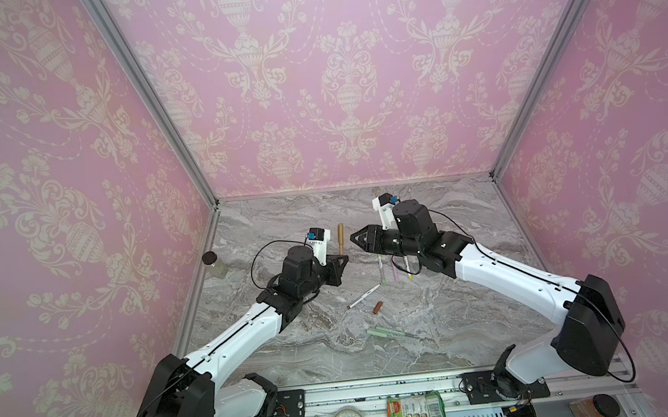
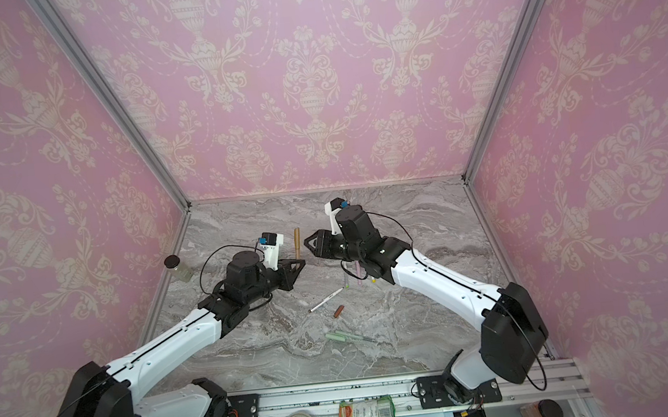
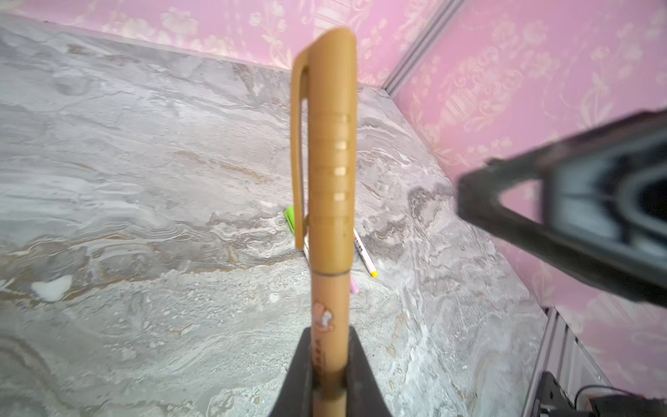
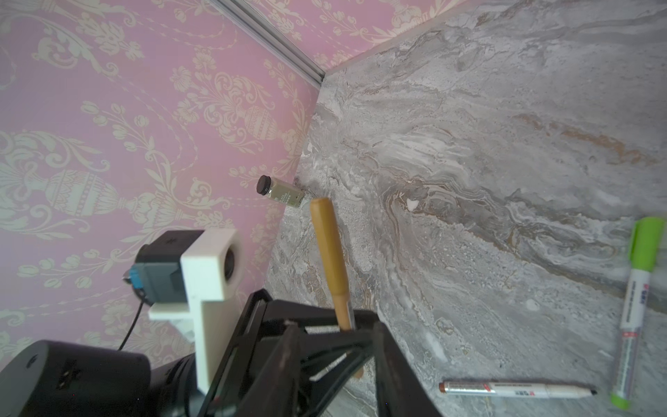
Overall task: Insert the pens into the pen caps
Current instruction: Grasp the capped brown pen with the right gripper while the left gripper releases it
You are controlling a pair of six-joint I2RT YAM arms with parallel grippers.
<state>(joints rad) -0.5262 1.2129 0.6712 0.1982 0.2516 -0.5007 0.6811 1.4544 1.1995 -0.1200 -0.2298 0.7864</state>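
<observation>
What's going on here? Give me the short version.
The left gripper is shut on a tan pen, which it holds upright with the tan cap already on. The right gripper sits close beside it, with its jaws apart and empty. On the marble table an uncapped white pen lies near a loose brown cap, so that pair is not yet done. Nearer the front lie the sage green pens.

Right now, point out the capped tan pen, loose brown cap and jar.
capped tan pen (image 3: 330,216): left wrist view, its cap.
loose brown cap (image 1: 378,307): a top view, its middle.
jar (image 1: 218,269): a top view, its body.
</observation>
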